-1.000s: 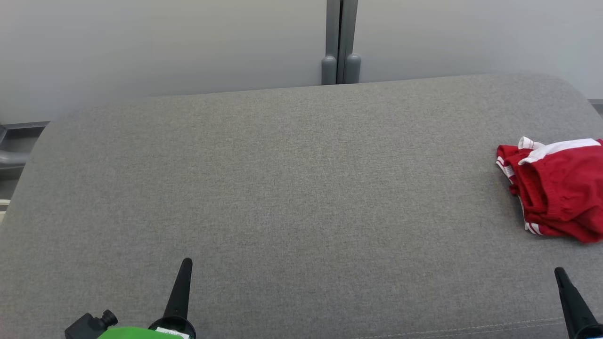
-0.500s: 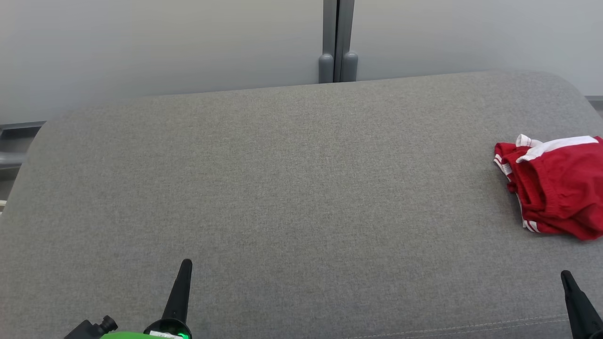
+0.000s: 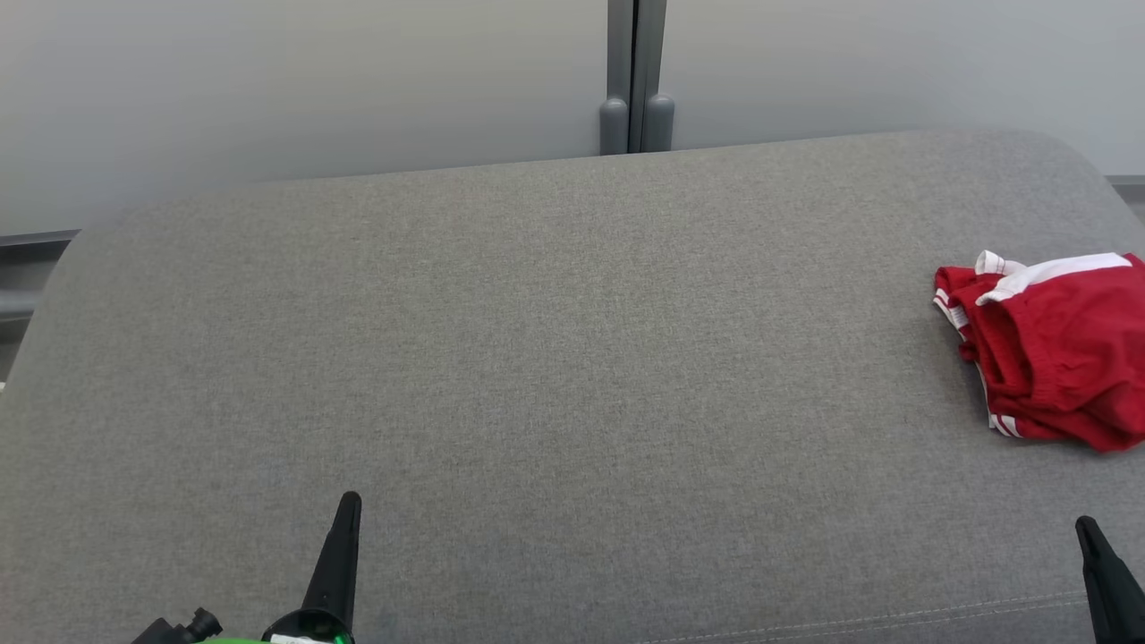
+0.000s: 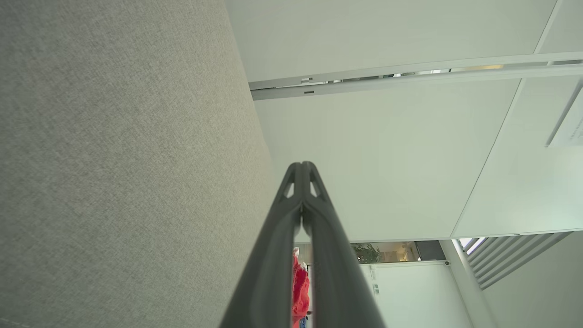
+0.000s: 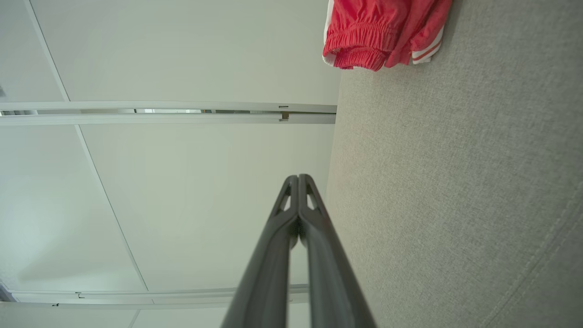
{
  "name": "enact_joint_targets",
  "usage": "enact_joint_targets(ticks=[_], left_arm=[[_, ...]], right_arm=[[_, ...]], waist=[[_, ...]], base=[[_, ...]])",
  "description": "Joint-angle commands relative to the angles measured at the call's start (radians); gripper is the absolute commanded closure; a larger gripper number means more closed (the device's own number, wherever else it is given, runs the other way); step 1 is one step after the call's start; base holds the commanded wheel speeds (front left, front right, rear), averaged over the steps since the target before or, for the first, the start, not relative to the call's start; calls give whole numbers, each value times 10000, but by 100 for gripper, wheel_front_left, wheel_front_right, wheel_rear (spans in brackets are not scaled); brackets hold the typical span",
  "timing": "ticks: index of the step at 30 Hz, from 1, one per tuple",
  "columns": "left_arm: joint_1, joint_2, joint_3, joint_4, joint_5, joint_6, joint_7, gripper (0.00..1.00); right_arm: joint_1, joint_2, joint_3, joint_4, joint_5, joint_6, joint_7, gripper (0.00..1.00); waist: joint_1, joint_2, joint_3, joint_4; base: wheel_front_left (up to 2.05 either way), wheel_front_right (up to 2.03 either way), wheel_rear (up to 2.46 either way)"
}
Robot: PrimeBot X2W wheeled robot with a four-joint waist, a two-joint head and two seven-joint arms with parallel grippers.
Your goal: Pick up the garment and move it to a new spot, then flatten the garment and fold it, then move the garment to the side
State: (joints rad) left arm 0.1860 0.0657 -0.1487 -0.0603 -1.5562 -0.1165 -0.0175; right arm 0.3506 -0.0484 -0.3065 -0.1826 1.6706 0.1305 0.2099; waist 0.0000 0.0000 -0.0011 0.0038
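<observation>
Grippers sit low in my head view: the left gripper at lower left with its fingers pressed together and holding nothing, well apart from the work. Across the grey surface the right gripper pokes in at lower right, fingers likewise together. The red garment lies folded at the right edge, above and slightly left of that gripper, so I judge the right arm nearer.

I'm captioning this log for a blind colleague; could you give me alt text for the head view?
A folded red garment with white trim lies at the far right of a wide gray cushioned surface, untouched. The left gripper pokes up at the lower left and the right gripper at the lower right, both away from the cloth; a pale wall stands behind.
</observation>
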Motion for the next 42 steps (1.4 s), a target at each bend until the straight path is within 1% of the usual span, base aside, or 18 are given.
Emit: enact_joint_targets(ticks=[1,8,42], left_arm=[[145,-55,72,-75,-147,-91,86,100],[228,-139,150,-141,-535,-198,154,100],[226,-149,158,-135,-461,-176,163,100]], right_arm=[[149,-38,-56,-77,246,4,62,100],[213,-38,-127,-117,742,2,166,100],[203,-38,-109,-113,717,4,151,100]], waist=[[0,0,6,-7],[0,0,33,-45],[0,0,34,-46]], base=[[0,0,0],[0,0,0],[0,0,0]])
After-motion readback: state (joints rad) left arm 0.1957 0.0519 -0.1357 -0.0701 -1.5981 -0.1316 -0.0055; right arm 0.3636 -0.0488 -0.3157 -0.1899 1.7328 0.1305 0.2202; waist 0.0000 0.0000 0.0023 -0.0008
